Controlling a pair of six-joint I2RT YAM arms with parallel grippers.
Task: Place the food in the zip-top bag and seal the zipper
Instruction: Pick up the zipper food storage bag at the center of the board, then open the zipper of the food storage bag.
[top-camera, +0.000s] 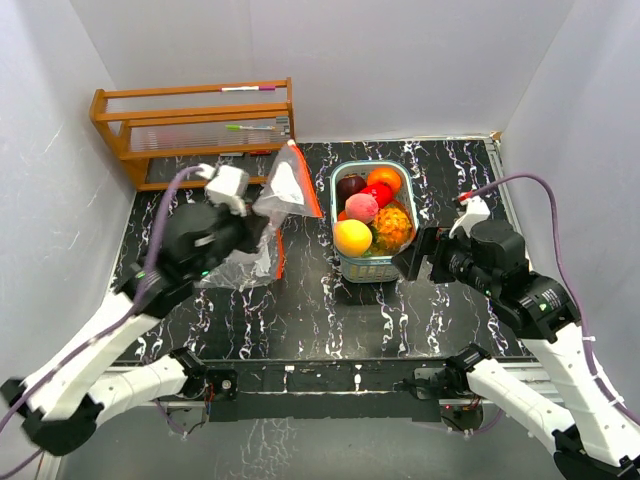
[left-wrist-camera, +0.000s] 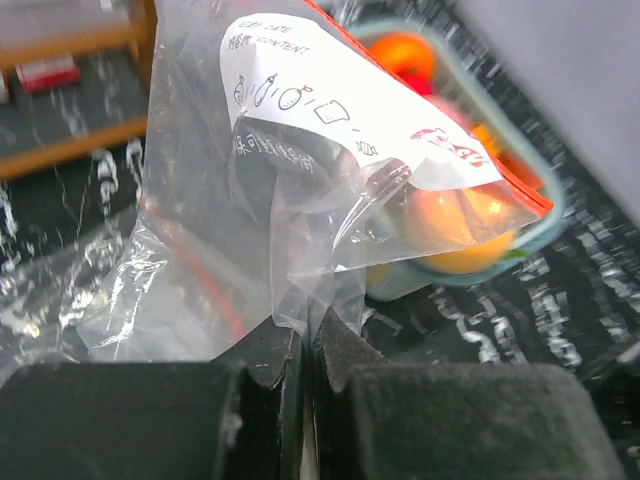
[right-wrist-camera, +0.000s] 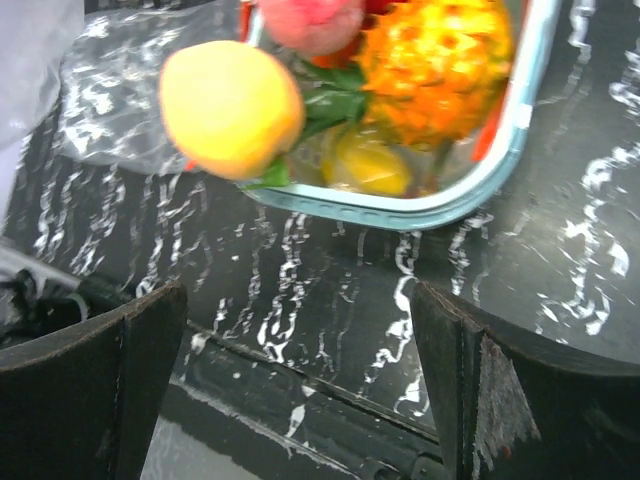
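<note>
The clear zip-top bag (top-camera: 287, 188) with a white label and red zipper strip is lifted at the table's left centre. My left gripper (top-camera: 258, 228) is shut on the bag's (left-wrist-camera: 300, 150) lower edge, a fold of plastic pinched between its jaws (left-wrist-camera: 310, 335). The food sits in a teal basket (top-camera: 338, 262): a yellow fruit (top-camera: 352, 237), a pink one (top-camera: 362, 206), an orange one (top-camera: 384, 178), a dark purple one (top-camera: 350, 186) and a pineapple-like one (top-camera: 393, 227). My right gripper (top-camera: 415, 255) hovers open just near the basket's front right, nothing between its fingers (right-wrist-camera: 300, 330). The yellow fruit (right-wrist-camera: 232, 108) and pineapple (right-wrist-camera: 435, 60) lie ahead of it.
A wooden rack (top-camera: 195, 125) holding markers stands at the back left, also seen in the left wrist view (left-wrist-camera: 70, 60). White walls close in the table on three sides. The basket rim (right-wrist-camera: 430, 212) lies just beyond the right fingers.
</note>
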